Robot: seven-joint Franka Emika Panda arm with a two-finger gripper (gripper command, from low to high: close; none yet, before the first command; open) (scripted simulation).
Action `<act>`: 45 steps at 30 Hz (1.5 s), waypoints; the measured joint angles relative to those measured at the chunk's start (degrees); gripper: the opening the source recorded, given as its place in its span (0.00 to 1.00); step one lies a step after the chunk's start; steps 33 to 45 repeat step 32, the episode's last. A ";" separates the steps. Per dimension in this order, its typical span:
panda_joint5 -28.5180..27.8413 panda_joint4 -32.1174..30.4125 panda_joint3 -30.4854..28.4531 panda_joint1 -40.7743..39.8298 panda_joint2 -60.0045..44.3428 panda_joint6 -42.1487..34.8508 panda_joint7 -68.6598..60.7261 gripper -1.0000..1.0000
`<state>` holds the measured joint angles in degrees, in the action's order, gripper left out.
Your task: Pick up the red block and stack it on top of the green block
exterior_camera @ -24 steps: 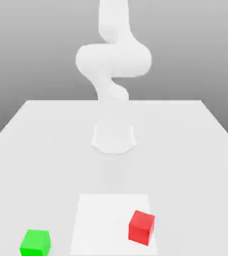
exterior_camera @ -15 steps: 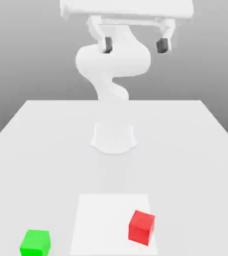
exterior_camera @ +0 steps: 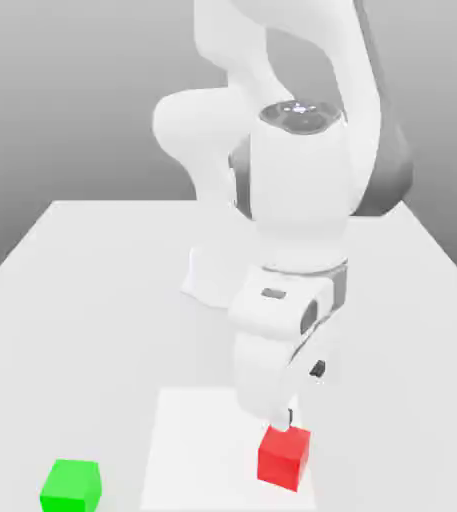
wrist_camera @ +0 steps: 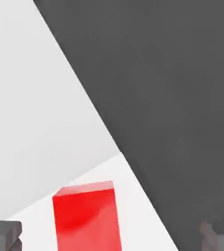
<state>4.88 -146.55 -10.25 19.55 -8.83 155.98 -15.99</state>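
Note:
The red block sits on the table near the front edge, toward the exterior view's right. The green block lies apart from it at the front, on the exterior view's left. My gripper hangs just above the red block, tilted, with the arm looming over it. Seen from the hand, the red block lies between the two dark fingertips, which stand wide apart and do not touch it. The gripper is open and holds nothing.
A brighter white square patch marks the table under the red block. The arm's round base stands mid-table behind it. In the hand view, a dark floor lies past the table edge.
The arm has swung down from the top of the exterior view to just above the red block, its fingers still apart. Both blocks stay where they were.

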 joint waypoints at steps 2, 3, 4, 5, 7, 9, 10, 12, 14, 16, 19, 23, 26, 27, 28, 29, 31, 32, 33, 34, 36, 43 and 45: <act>0.91 0.33 1.00 -0.69 -4.03 3.15 -1.57 0.50; 1.68 0.60 1.68 -1.20 -6.09 4.83 -2.30 0.50; 2.44 0.90 2.53 -1.87 -8.17 6.55 -2.93 0.50; 3.13 1.17 3.38 -2.58 -10.11 8.14 -3.47 0.00; 3.12 1.17 3.38 -2.58 -10.11 8.12 -3.46 0.00; 3.11 1.17 3.38 -2.59 -10.10 8.05 -3.45 0.00; 3.09 1.18 3.39 -2.60 -10.10 7.99 -3.44 0.00; 3.16 1.23 3.65 -2.84 -10.50 8.36 -3.51 0.00; 1.75 0.76 2.59 -2.06 -7.44 5.85 -2.49 0.00; 0.02 0.13 1.66 -1.49 -3.57 2.63 -1.20 0.00; -0.26 1.91 -1.48 -3.73 -1.15 -1.94 1.14 0.00; 1.89 6.84 -7.54 -9.36 -2.32 -6.29 4.23 0.00; 4.84 10.88 -10.97 -14.06 -5.18 -7.77 5.57 0.00; 6.62 12.04 -10.91 -15.67 -7.42 -6.83 5.11 0.00; 8.30 12.69 -10.35 -16.87 -9.59 -5.48 4.32 0.00; 9.88 13.09 -9.45 -17.97 -11.72 -3.92 3.41 0.00; 10.73 13.30 -8.95 -18.56 -12.86 -3.08 2.91 1.00; 10.73 13.30 -8.95 -18.56 -12.86 -3.08 2.91 1.00; 10.73 13.30 -8.95 -18.56 -12.86 -3.08 2.91 1.00; 10.73 13.30 -8.95 -18.56 -12.86 -3.08 2.91 1.00; 10.73 13.30 -8.95 -18.56 -12.86 -3.08 2.91 1.00; 10.73 13.30 -8.95 -18.56 -12.86 -3.08 2.91 1.00; 10.73 13.30 -8.95 -18.56 -12.86 -3.08 2.91 1.00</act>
